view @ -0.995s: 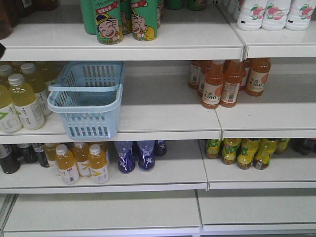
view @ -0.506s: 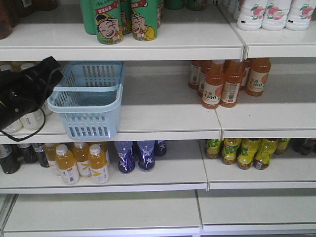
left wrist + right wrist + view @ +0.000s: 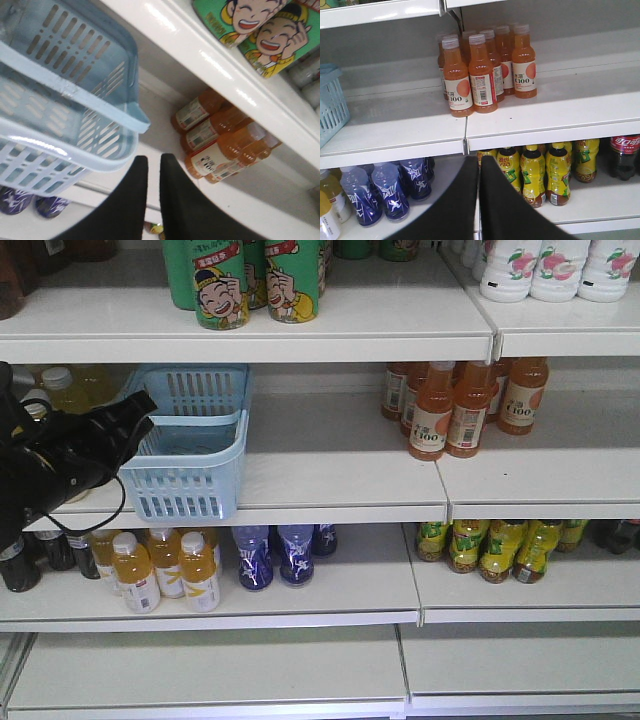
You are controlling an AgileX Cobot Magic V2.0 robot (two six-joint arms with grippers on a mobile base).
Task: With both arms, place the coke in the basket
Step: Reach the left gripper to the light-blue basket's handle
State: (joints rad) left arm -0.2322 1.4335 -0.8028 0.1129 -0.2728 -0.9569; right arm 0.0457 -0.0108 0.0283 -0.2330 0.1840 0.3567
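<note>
The pale blue basket [image 3: 190, 495] stands on the middle shelf, left of centre, with nothing visible inside it. My left arm reaches in from the left, and its gripper [image 3: 146, 402] covers the basket's left rim and handle end. In the left wrist view the basket [image 3: 60, 40] and its handle [image 3: 75, 86] fill the upper left. The left gripper [image 3: 154, 159] sits just above the near rim, jaws a thin slit apart and empty. My right gripper [image 3: 479, 159] is shut and empty, level with the middle shelf's front edge. The basket's corner [image 3: 329, 107] shows far left. The coke is at the far right of the lower shelf.
Orange drink bottles [image 3: 445, 410] stand right of the basket on the middle shelf [image 3: 330, 470]. Yellow juice bottles [image 3: 60, 390] are behind my left arm. Green cartoon cans [image 3: 250, 280] stand above. Below are blue bottles [image 3: 275, 555], yellow tea bottles [image 3: 535, 170] and a dark cola bottle [image 3: 624, 155].
My left arm came in from the left edge and moved right and down. It now overlaps the basket's left side. The basket and bottles have not moved.
</note>
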